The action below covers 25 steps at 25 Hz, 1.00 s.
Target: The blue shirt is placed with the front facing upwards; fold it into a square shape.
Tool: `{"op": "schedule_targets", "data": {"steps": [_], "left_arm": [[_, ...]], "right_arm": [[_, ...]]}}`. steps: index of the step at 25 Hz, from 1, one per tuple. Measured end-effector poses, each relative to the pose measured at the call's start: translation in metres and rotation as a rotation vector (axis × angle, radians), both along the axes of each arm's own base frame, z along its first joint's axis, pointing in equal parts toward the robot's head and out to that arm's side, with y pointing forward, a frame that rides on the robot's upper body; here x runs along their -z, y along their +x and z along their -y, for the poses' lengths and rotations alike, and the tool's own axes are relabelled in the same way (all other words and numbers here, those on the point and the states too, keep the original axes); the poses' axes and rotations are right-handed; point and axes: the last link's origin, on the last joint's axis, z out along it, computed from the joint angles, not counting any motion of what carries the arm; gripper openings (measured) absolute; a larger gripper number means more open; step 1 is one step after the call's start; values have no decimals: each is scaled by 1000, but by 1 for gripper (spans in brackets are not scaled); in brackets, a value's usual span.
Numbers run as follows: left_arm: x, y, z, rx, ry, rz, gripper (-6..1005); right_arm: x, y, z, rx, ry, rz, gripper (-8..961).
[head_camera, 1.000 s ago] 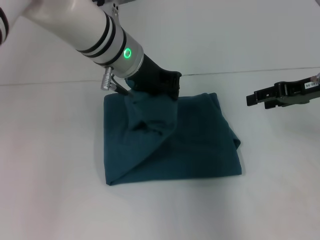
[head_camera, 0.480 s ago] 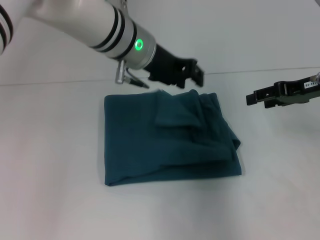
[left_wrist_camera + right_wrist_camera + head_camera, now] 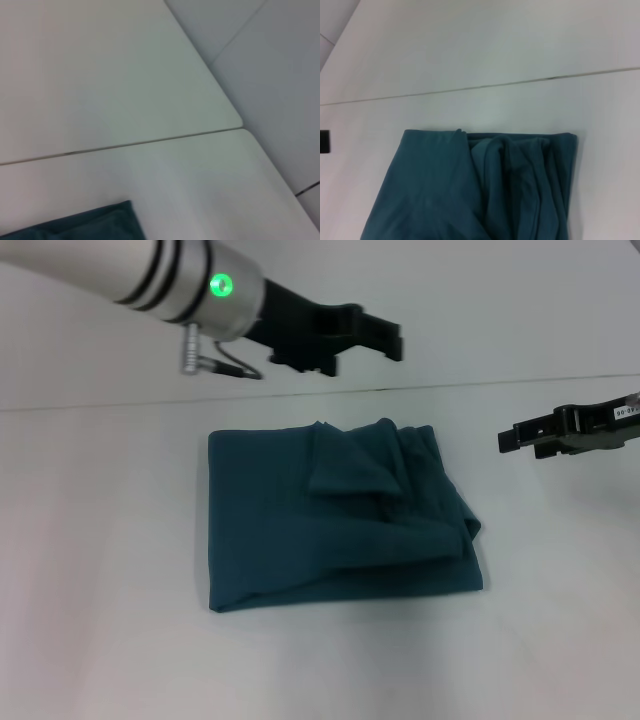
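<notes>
on the white table (image 3: 110,640), toward its near middle, the blue shirt (image 3: 330,530) lies folded into a rough square, rumpled along its far right. beyond it the left gripper (image 3: 378,338) hovers spread, empty. off right, the right gripper (image 3: 508,438) holds nothing; it is spread open.

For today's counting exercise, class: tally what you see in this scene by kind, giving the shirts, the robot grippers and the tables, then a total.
Shirts: 1, the blue shirt, folded and lying free.
Grippers: 2, the left gripper raised beyond the shirt, the right gripper off to its right.
Tables: 1, the white table.
Total: 4
</notes>
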Motion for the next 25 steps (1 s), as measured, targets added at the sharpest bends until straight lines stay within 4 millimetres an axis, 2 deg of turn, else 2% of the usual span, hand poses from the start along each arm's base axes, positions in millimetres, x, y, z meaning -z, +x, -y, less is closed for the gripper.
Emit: {"op": "schedule_targets", "data": {"steps": [3,5,8,13,18,21,22,25], "left_arm": [[-18,-21,1,-42,0,0,761],[-33,-45,3,-104,-6,16,851],[-48,-73,7,-178,-1,39,898],[-67,-136,22,-311,23,57,946],[-62,-176,38,-371,17,33,946],[-50,-193,43,-396,26,24,945],[-41,-200,43,-405,41,19,945],[-31,-204,42,-410,50,12,945]], "right_arm": [[0,-2,-1,-4,-7,3,742],[0,-3,-1,-4,-18,16,742],[0,-7,-4,-2,-40,53,742],[0,-17,-15,60,-44,113,742],[-7,-33,-33,134,39,77,742],[-12,-42,-40,146,64,63,742],[-14,-46,-43,149,73,58,742],[-15,-48,-44,154,78,53,742]]}}
